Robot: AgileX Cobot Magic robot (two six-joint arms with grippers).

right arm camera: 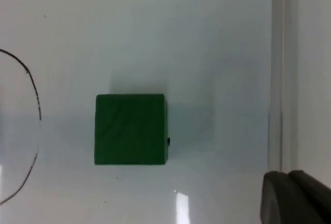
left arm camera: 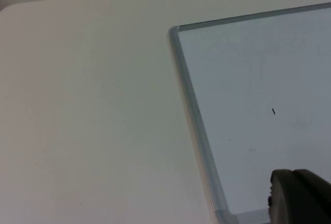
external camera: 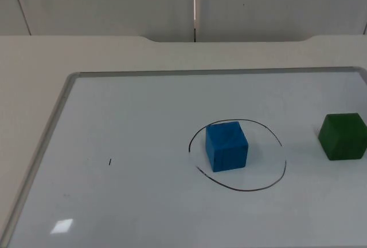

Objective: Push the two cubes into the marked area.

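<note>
A whiteboard with a thin metal frame lies flat on the pale worktop, and a rough circle is drawn on it in dark pen. The blue cube sits inside that circle, toward its nine o'clock side, close to the line but within it. The green cube stands outside, off at three o'clock from the circle, well apart from the blue one and with bare board between it and the line.

From the right arm's own camera the green cube is seen from above, square-on, with a piece of the drawn line off to one side of it and the board's frame on the other. Of the right hand I see just one dark fingertip, clear of the cube; the hand is clenched.

The left hand waits over the board's corner, again one dark tip, grip shut. A tiny pen tick marks the board nearby.
</note>
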